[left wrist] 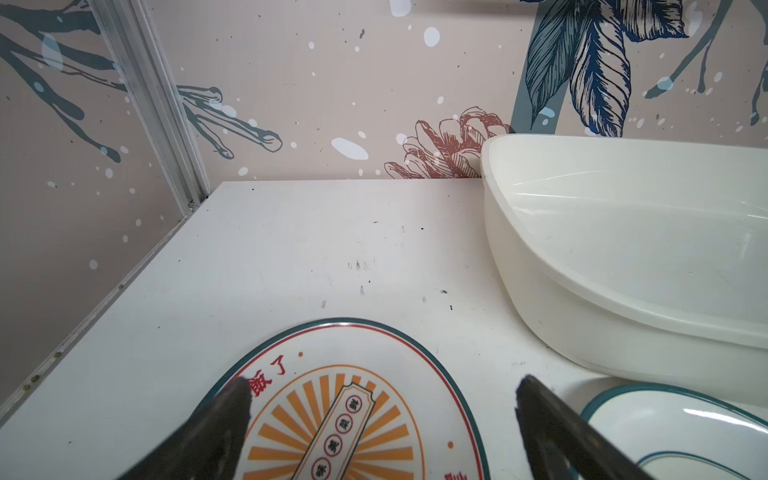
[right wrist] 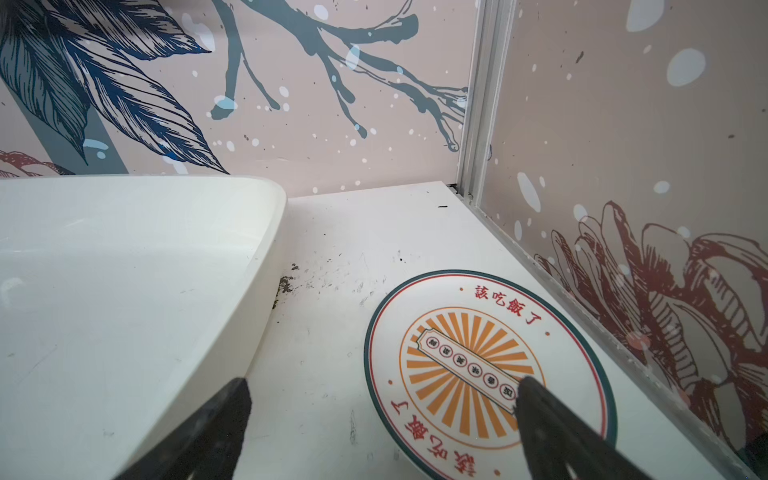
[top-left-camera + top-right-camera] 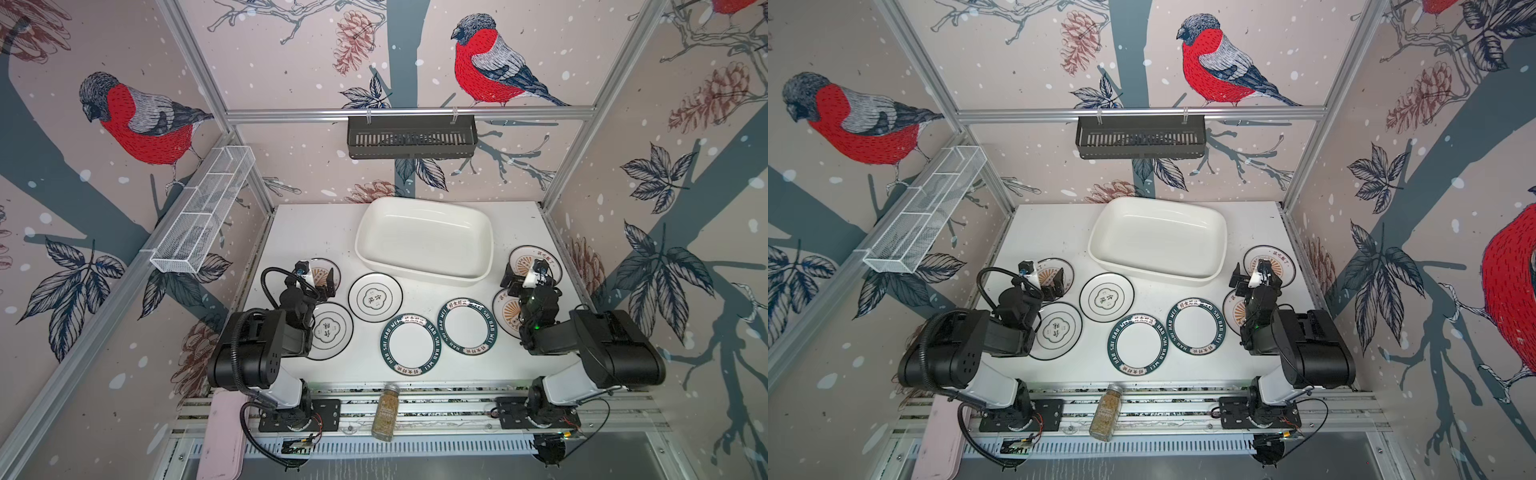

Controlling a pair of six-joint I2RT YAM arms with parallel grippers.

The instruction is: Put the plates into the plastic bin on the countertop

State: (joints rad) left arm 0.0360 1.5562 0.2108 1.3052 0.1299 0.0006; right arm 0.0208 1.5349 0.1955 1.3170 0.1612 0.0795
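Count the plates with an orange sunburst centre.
3: left plate sits near the left wall; far right plate by the right wall; near right plate just in front of it, partly hidden by the right arm.

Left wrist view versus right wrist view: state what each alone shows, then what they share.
Left wrist only: the left tool, open over the left-side sunburst plate, plus the edge of a thin-rimmed plate.
Right wrist only: the right tool, open at the back-right sunburst plate.
Both: the plastic bin, no plate visible inside, and the speckled countertop.
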